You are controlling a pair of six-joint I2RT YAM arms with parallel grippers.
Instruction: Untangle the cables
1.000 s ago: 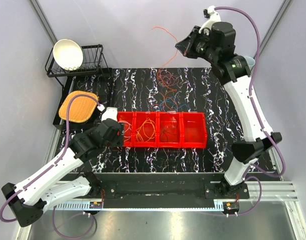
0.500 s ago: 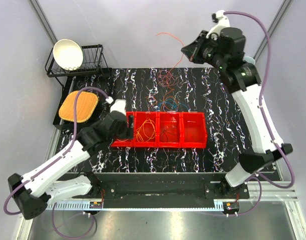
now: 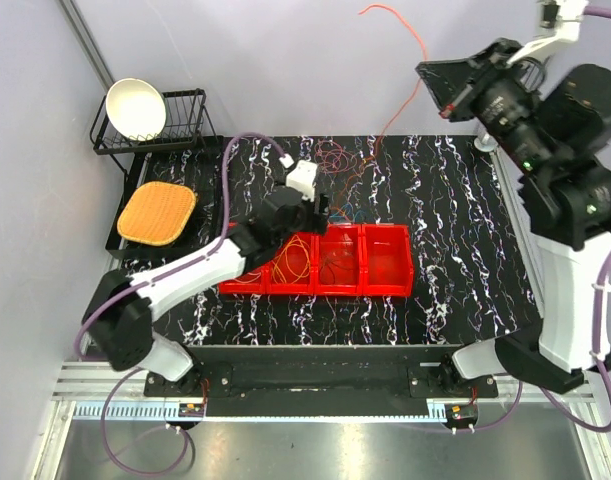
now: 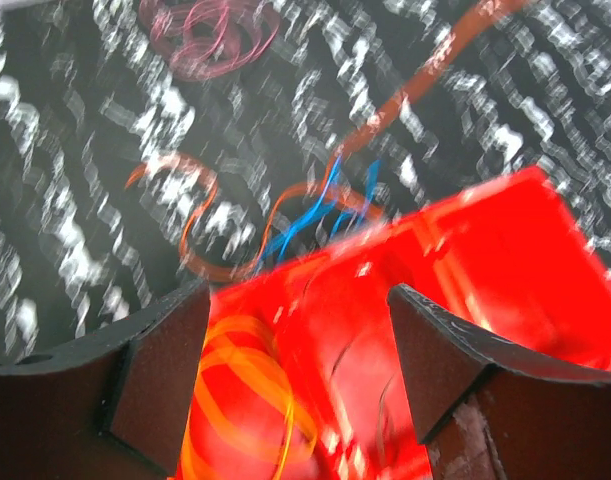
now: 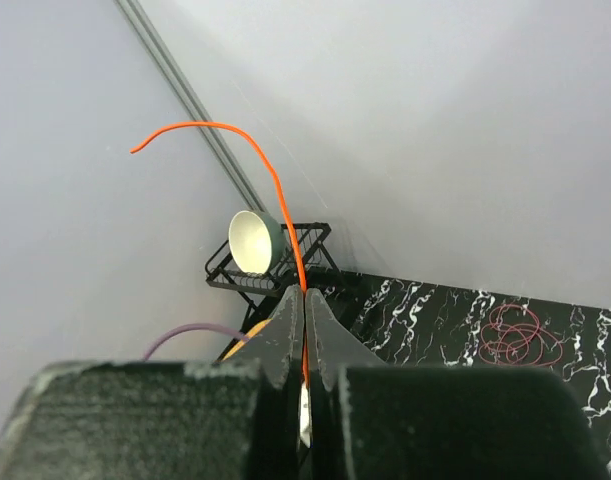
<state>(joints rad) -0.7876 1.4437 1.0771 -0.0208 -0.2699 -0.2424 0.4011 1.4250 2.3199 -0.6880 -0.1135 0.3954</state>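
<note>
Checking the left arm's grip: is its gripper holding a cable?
No, the left gripper hangs open over the red bin, gripping nothing.

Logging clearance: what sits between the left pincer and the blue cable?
The red bin's far rim, just before the blue cable; the left wrist view shows it.

Right hand [image 5: 304, 300], orange cable [image 5: 275, 180] higher

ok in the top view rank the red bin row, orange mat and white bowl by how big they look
1. red bin row
2. orange mat
3. white bowl, only a little smaller than the mat
</note>
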